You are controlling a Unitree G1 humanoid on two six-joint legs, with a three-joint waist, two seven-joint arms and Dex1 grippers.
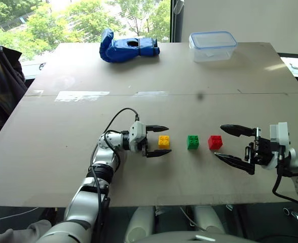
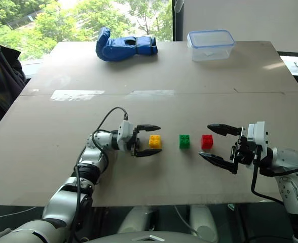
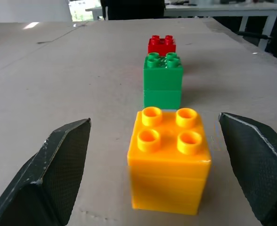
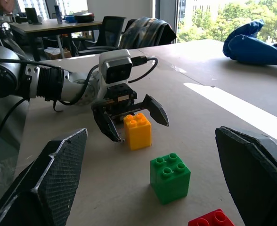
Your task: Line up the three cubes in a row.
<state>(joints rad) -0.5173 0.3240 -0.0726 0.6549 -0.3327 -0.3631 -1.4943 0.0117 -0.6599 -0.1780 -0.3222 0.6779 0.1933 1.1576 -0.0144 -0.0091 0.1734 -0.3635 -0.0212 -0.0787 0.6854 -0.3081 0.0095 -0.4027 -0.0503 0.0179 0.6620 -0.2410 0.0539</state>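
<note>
Jaws of the left gripper point(image 1: 158, 141) spread wide around the yellow cube point(image 1: 163, 142), apparently not touching; it lies level. The right gripper point(image 1: 234, 147) gapes too, beside the red cube point(image 1: 215, 142).

I am looking down over a brown table point(image 1: 63, 167) where three small studded bricks are sitting in a row: the yellow cube point(image 1: 163, 142), the green cube point(image 1: 193, 142) and the red cube point(image 1: 215, 142), each standing apart from its neighbour. My left gripper point(image 1: 161, 140) is pointing toward the right with its jaws spread, one finger on either side of the yellow cube without pressing it. My right gripper point(image 1: 228, 143) is facing it from the other end, jaws wide, just beside the red cube. Far back, a blue glove point(image 1: 127, 47) and a clear lidded box point(image 1: 213, 46) are lying well apart.
</note>
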